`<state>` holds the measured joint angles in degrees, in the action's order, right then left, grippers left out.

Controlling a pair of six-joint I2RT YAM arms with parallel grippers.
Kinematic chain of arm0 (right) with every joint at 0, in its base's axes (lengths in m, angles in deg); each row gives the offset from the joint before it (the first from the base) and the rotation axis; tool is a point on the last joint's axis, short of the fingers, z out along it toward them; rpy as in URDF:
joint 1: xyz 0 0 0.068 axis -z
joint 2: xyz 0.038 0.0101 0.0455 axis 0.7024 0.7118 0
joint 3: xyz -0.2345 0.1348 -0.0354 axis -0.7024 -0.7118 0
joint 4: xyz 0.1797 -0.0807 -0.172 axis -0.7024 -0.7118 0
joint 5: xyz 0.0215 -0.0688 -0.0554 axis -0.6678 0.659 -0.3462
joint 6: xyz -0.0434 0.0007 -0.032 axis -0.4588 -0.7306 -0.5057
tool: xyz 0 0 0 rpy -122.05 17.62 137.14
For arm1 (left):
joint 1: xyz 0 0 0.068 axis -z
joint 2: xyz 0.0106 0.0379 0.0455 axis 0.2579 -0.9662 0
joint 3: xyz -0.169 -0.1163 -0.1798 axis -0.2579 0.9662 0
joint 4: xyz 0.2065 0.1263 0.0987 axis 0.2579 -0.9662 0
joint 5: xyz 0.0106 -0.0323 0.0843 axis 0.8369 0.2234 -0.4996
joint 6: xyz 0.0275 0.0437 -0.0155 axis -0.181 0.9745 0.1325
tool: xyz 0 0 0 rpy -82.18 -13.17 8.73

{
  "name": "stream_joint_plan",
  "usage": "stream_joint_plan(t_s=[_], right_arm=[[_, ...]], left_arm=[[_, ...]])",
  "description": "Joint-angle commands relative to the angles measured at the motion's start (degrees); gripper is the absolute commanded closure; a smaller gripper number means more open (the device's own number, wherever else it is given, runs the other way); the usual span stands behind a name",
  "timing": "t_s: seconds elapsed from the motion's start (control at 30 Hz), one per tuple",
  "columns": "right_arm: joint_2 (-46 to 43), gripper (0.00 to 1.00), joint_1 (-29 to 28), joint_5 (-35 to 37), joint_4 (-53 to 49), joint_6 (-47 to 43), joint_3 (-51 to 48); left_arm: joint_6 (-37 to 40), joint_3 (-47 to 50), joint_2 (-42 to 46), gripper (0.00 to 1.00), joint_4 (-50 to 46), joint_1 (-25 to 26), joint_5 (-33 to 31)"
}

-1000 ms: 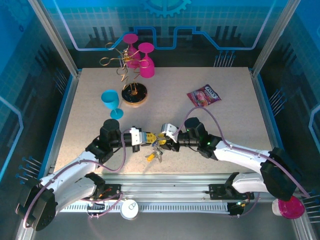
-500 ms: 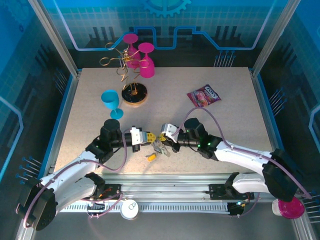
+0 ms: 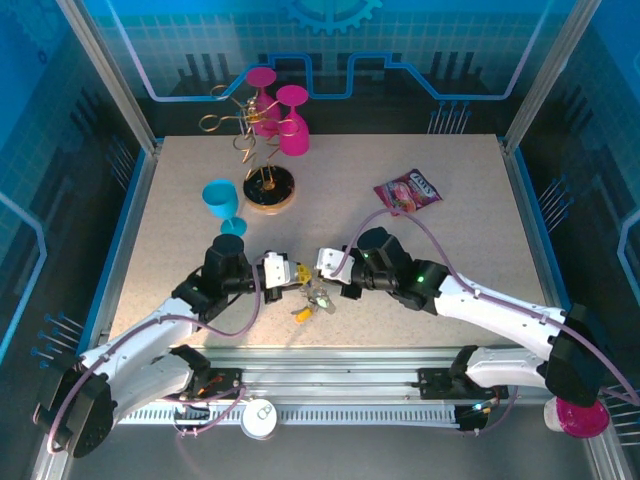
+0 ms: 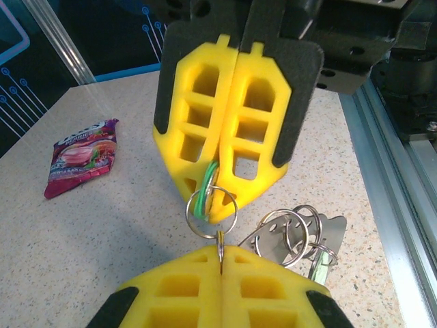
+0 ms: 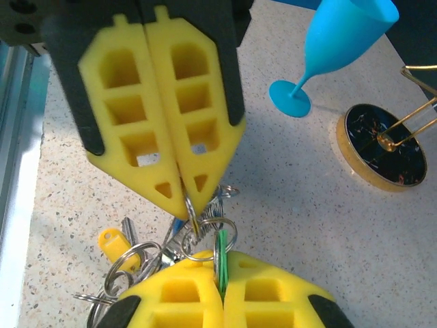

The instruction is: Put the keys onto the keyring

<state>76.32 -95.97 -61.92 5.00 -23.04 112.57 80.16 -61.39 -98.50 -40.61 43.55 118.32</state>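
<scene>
Keyring (image 4: 208,236) hangs over the table's near middle, pinched from both ends by shut jaws: in the left wrist view, left gripper (image 4: 220,254) nips it at 6 o'clock, right gripper (image 5: 222,256) at 12, seemingly with something green; loose keys (image 4: 326,232) dangle at 4 o'clock

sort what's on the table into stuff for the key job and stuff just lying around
For the job:
- keys, dangling over the table
- split rings, pinched between the left pincer and the right pincer, both shut

Just lying about:
- blue cup
- pink cups
- gold wire stand
- snack packet
</scene>
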Motion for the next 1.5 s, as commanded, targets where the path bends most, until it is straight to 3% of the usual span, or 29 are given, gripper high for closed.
stream_joint_plan(t_s=[0.0,0.07,0.1,0.23,0.37,0.47,0.53,0.63,0.83,1.07,1.3,1.47], right_arm=[[-0.27,1.0,-0.83,3.94,-4.29,-3.22,4.25],[-0.25,1.0,-1.1,6.21,-5.91,-4.39,5.69],[-0.16,1.0,-1.25,7.39,-7.06,-5.06,6.63],[0.75,1.0,-1.88,9.77,-11.73,-7.18,10.79],[2.44,1.0,-2.65,9.83,-15.12,-8.25,14.92],[5.09,1.0,-3.5,7.65,-15.37,-8.13,18.14],[7.7,1.0,-4.85,6.27,-14.66,-8.22,21.11],[11.95,1.0,-7.46,3.82,-11.58,-7.07,25.42],[20.05,1.0,-9.38,0.14,-1.3,1.61,29.97],[24.98,1.0,-5.7,1.41,12.85,7.7,20.02],[23.27,1.0,0.6,7.77,11.11,-7.57,8.46],[24.97,1.0,2.26,19.34,6.01,-19.39,4.11]], left_arm=[[2.21,-1.89,-0.57,1.0,-3.61,-0.37,-0.73],[2.53,-2.25,-0.89,1.0,-4.7,-0.3,-1.5],[2.58,-2.33,-0.94,0.95,-5.04,-0.3,-1.57],[-0.93,-2.64,1.07,0.5,-7.72,-0.41,0.13],[-8.0,-1.06,8.84,0.24,-8.07,-0.45,-3.31],[-18.84,-0.81,17.42,0.01,-7.69,-0.85,-11.97],[-26.88,-0.44,24.52,0.01,-7.98,-0.83,-23.57],[-36.97,-1.18,32.07,0.01,-11.83,-0.92,-47.84],[-46.99,1.12,36.35,0.01,-10.81,-1.04,-71.81],[-51.72,2.62,30.2,0.01,-8.1,-1.0,-74.92],[-46.26,2.53,25.32,0.01,-8.1,-1.1,-72.78],[-42.88,4.35,23.54,0.01,-7.69,-1.33,-74.4]])
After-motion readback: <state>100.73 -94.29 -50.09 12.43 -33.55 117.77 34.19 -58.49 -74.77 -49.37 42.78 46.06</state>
